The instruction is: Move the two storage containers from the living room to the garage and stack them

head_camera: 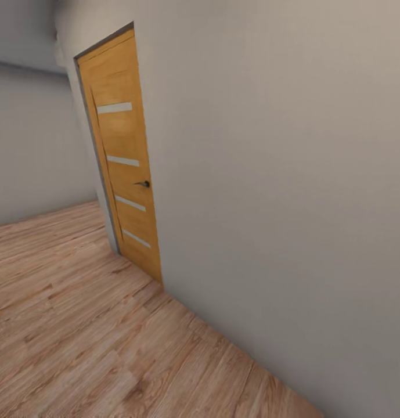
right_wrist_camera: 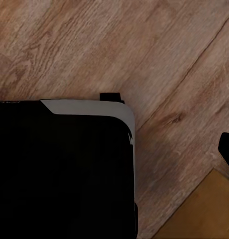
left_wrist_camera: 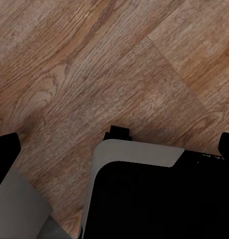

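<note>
With the robot in transit past a wooden door (head_camera: 121, 157) in a pale wall (head_camera: 281, 174), each wrist camera looked down over wood planks (left_wrist_camera: 94, 74) and the robot's base (left_wrist_camera: 159, 199); gripper openings couldn't be told, and no container appeared near them.

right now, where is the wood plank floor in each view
Head view: the wood plank floor fills the lower left, meeting the pale wall and the wooden door.
Left wrist view: floor across the upper part, behind the robot's black base.
Right wrist view: floor above and beside the same base.
Shared landmark: the plank grain; the grey-edged base links both wrist views.
</note>
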Tool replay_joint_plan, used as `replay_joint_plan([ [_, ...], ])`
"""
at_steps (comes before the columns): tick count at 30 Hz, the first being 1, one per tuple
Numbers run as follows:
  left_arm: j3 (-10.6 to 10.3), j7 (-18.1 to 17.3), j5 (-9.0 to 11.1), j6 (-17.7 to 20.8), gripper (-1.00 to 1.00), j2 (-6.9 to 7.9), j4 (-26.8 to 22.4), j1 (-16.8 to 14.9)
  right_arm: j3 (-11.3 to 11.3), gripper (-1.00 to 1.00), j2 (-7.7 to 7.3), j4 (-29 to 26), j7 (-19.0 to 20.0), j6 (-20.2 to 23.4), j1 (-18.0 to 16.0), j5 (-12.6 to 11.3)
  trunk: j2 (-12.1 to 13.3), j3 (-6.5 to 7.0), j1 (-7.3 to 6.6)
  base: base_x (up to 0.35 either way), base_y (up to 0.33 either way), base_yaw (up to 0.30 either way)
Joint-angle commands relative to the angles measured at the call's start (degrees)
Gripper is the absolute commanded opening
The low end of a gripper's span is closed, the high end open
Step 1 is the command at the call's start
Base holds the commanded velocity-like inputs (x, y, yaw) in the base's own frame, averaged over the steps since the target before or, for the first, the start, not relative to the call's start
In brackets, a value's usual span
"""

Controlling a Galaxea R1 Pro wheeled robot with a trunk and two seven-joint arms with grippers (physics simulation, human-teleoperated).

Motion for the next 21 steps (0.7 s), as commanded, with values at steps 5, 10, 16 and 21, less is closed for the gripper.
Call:
replay_joint_plan([
  [5,-0.5,0.2,0.5,-0.2,1.0,-0.02,0.0,0.0,0.2,1.0,0.2,0.2,-0.1,-0.4,-0.1,-0.3,-0.1,-0.07,0.02,0.077,0.0,0.273],
  [10,-0.5,0.2,0.5,-0.2,1.0,-0.01,0.0,0.0,0.2,1.0,0.25,0.2,-0.1,-0.4,-0.1,-0.4,-0.1,-0.07,0.02,0.098,0.0,0.273],
  [16,-0.5,0.2,0.5,-0.2,1.0,-0.04,0.0,0.0,0.2,1.0,0.25,0.2,-0.1,-0.4,-0.1,-0.3,-0.1,-0.07,0.02,0.212,0.0,0.273],
  [21,-0.5,0.2,0.5,-0.2,1.0,-0.03,0.0,0.0,0.2,1.0,0.18,0.2,-0.1,-0.4,-0.1,-0.3,-0.1,-0.07,0.02,0.239,0.0,0.273],
])
